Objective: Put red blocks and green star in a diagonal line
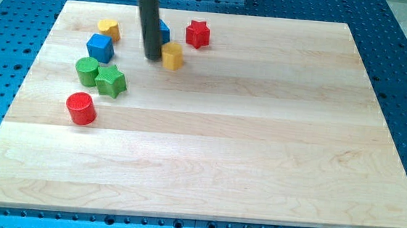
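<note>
A red star [197,34] lies near the view's top, right of centre-left. A red cylinder [81,108] lies at the view's left, lower down. A green star [111,82] sits up and to the right of the red cylinder, touching a green cylinder [87,70]. My tip [152,57] is at the end of the dark rod, just left of a yellow block [172,55] and well to the right of the green star. A blue block [163,31] is partly hidden behind the rod.
A blue cube [100,47] and a yellow block [108,28] lie at the upper left. The wooden board [222,152] rests on a blue perforated table. The arm's base shows at the view's top.
</note>
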